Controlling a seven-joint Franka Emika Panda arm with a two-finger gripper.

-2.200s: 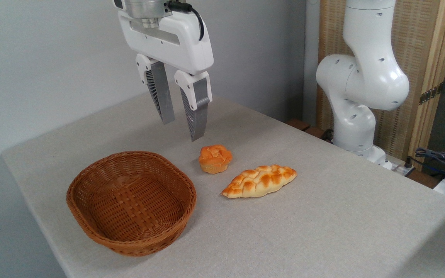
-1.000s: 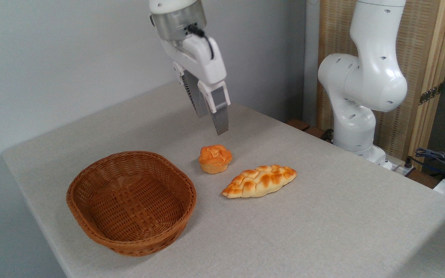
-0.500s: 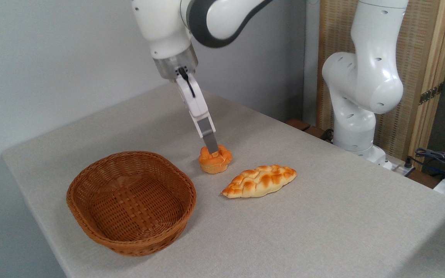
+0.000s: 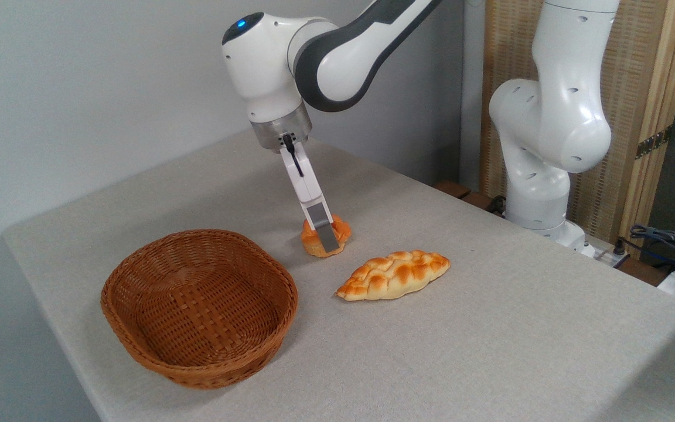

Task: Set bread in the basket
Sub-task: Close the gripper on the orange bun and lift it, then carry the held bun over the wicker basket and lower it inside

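Bread (image 4: 342, 230), a small round bun with a glossy orange-brown top and a paler base, sits on the grey table (image 4: 490, 328) just behind and to the right of the basket (image 4: 199, 308). The gripper (image 4: 327, 239) is lowered onto it, seen edge-on from this camera: one grey finger (image 4: 326, 233) lies across the near side of the bun, reaching down almost to the tablecloth, while the other finger is hidden behind the first. Whether the fingers touch the bun or stand a little off it cannot be told from this angle, but they are spread fully open. The bun rests on the table, not lifted.

The basket is an oval brown wicker one with shallow sides and nothing inside it; it stands near the front left corner of the table, close to the bun but not touching it. A longer braided golden loaf (image 4: 393, 274) lies to the right of the bun, near it and apart from it, angled across the cloth.

The arm (image 4: 337, 53) bends down from the upper right, white with a dark grey joint, and its base column (image 4: 548, 129) stands past the far right edge of the table, in front of a slatted wooden screen (image 4: 648, 117).
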